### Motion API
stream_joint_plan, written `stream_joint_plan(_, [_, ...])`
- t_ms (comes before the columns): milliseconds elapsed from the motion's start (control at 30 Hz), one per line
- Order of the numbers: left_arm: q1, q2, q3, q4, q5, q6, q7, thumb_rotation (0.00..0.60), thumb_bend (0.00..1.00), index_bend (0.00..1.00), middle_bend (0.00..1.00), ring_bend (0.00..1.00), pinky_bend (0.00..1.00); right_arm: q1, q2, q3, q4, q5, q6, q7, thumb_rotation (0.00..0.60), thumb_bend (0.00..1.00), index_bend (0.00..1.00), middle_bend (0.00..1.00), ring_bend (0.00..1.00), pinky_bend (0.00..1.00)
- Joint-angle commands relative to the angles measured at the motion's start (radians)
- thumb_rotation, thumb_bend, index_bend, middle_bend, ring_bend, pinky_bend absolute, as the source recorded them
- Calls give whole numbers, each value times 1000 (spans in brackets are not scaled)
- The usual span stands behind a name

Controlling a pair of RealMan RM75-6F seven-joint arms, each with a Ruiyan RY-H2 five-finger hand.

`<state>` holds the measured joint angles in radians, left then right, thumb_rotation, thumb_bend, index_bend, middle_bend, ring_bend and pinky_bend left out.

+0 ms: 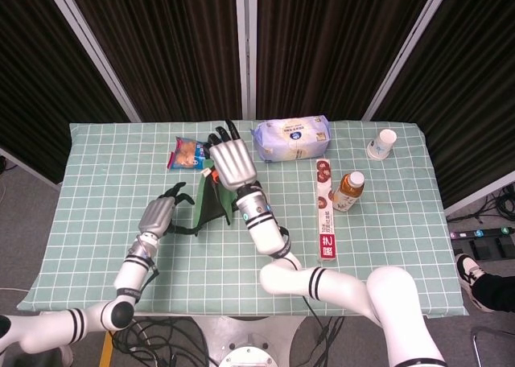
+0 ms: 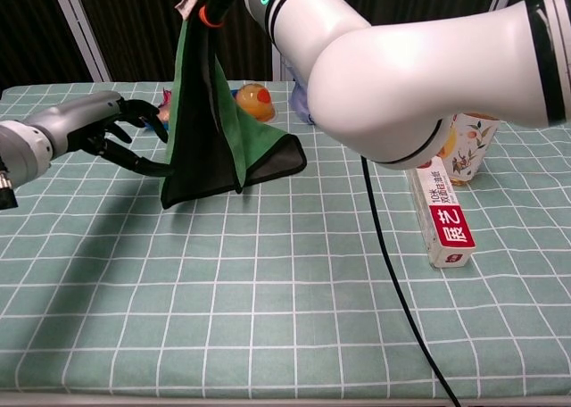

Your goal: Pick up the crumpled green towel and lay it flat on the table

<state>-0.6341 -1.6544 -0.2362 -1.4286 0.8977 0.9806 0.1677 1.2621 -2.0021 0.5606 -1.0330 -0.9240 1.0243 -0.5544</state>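
Holding the towel (image 2: pixel 210 121) up by a top corner in your right hand (image 1: pixel 228 159) lets it hang below, so your left hand (image 2: pixel 85 126), fingers apart, seemingly not yet touching, can take the edge just beside it.

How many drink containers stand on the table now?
2: a bottle beside the long red-and-white box, and a paper cup near the table's far right corner. The big arm may hide others.
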Motion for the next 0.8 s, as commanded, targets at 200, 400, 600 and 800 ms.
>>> stream_joint_plan(200, [8, -75, -19, 109, -11, 20, -46, 518, 105, 528, 213, 167, 238, -44, 47, -15, -81, 30, -3, 22, 600, 592, 730, 327, 172, 74])
stream_joint_plan(400, [23, -84, -21, 126, 0, 16, -82, 562, 190, 615, 282, 198, 250, -84, 86, -46, -147, 25, 17, 25, 600, 592, 726, 328, 174, 74])
stream_joint_plan(600, [32, -54, -17, 66, 4, -17, -97, 428, 173, 560, 283, 198, 251, -74, 82, -52, -133, 43, 14, 5, 600, 591, 725, 328, 173, 74])
stream_joint_plan(800, [26, -42, -8, 7, 7, 5, -38, 334, 105, 466, 269, 199, 251, -26, 32, -27, -56, 73, 2, -1, 600, 591, 720, 328, 173, 74])
